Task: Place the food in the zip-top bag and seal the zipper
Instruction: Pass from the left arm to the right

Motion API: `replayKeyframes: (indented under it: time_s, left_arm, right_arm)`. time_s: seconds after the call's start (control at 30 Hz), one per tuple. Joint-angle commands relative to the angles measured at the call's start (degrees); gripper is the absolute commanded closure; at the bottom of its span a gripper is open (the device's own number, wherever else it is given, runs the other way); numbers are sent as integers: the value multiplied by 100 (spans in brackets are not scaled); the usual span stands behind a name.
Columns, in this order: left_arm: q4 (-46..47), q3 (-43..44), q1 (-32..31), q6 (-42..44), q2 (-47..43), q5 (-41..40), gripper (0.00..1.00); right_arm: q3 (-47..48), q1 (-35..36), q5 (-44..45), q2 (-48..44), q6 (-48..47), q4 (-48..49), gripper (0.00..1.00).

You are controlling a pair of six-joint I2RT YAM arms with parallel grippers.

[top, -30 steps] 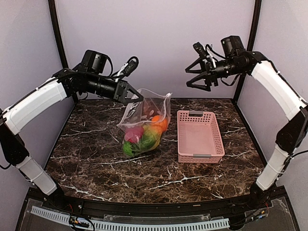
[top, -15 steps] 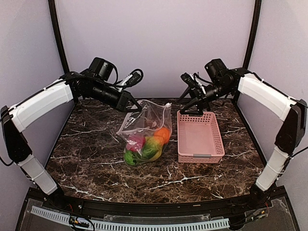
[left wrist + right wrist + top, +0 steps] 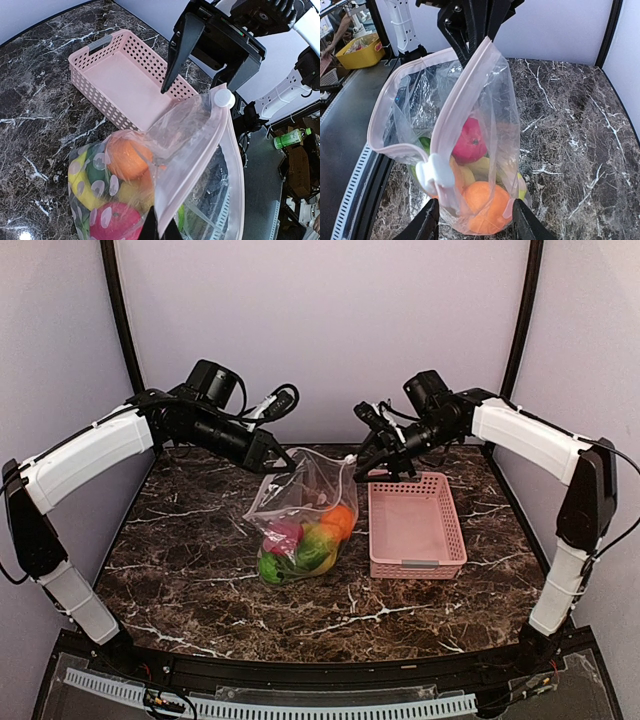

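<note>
The zip-top bag [image 3: 300, 502] hangs upright over the table, its mouth open, with the food [image 3: 305, 535] in its bottom. My left gripper [image 3: 284, 462] is shut on the bag's top left corner; in the left wrist view its fingertips [image 3: 160, 231] pinch the pink edge. An orange [image 3: 487, 200], a red-pink fruit [image 3: 470, 140] and yellow and green pieces show through the plastic. The zipper [image 3: 462, 90] is a pale pink strip with a white slider [image 3: 431, 175] at the right end. My right gripper [image 3: 476, 222] is half open and closing, its fingers on either side of that end.
A pink lattice basket [image 3: 413, 522] with nothing in it stands just right of the bag, under my right arm. Dark marble table [image 3: 200, 570] lies all around, with purple walls behind and at the sides.
My right arm has come down and leftward from high on the right to the bag's right corner, its jaws narrowing. The left arm lowered the bag a little, then held still.
</note>
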Motion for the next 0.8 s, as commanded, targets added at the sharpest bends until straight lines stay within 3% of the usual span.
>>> replayKeyframes:
  time_s: [0.0, 0.13, 0.37, 0.43, 0.6, 0.63, 0.73, 0.77]
  left_arm:
    - [0, -86, 16, 66, 15, -61, 99]
    - [2, -79, 15, 76, 15, -51, 99]
    - [-32, -48, 15, 114, -14, -112, 99]
    - [-23, -43, 17, 119, -33, -184, 97]
    - [436, -326, 15, 218, -623, -1326, 75]
    - [626, -653, 15, 258, -814, -1483, 71]
    - [1777, -1530, 16, 345, -1924, -2088, 46]
    - [2186, -1979, 15, 343, -2137, -2152, 42]
  right_arm:
    - [240, 116, -194, 90, 124, 242, 55]
    - [353, 143, -337, 128, 163, 254, 64]
    - [387, 160, -389, 125, 172, 248, 98]
    - [378, 153, -379, 130, 189, 243, 100]
    - [440, 137, -405, 86, 319, 213, 100]
    - [465, 123, -420, 67, 368, 219, 100]
    - [630, 46, -437, 60, 669, 249, 100]
    - [705, 19, -448, 80, 795, 259, 100]
